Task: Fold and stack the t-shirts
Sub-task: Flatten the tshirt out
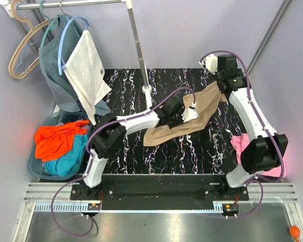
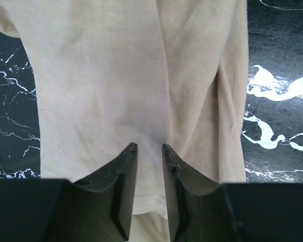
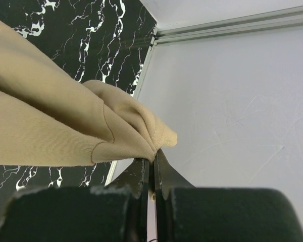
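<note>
Across desk (image 1: 192,156), tan t-shirt (image 1: 207,112) is running centre to far-right corner, right end lifted; right jaws are clamping its bunched fold, left jaws are standing slightly apart astride hem at centre; we are judging left arm (image 1: 136,121) nearer loose cloth

Four loose t-shirts show: one tan t-shirt (image 1: 164,133), one pink t-shirt (image 1: 239,145), one orange t-shirt (image 1: 53,141) and one teal t-shirt (image 1: 65,162). Two more garments hang from one rail (image 1: 70,4), a grey-blue garment (image 1: 53,65) and a pale grey garment (image 1: 88,70), among at least three hangers (image 1: 11,64). There is one basket (image 1: 34,169), one desk (image 1: 192,156), and two arms with one tool each: left tool (image 2: 149,148), right tool (image 3: 152,160).
</note>
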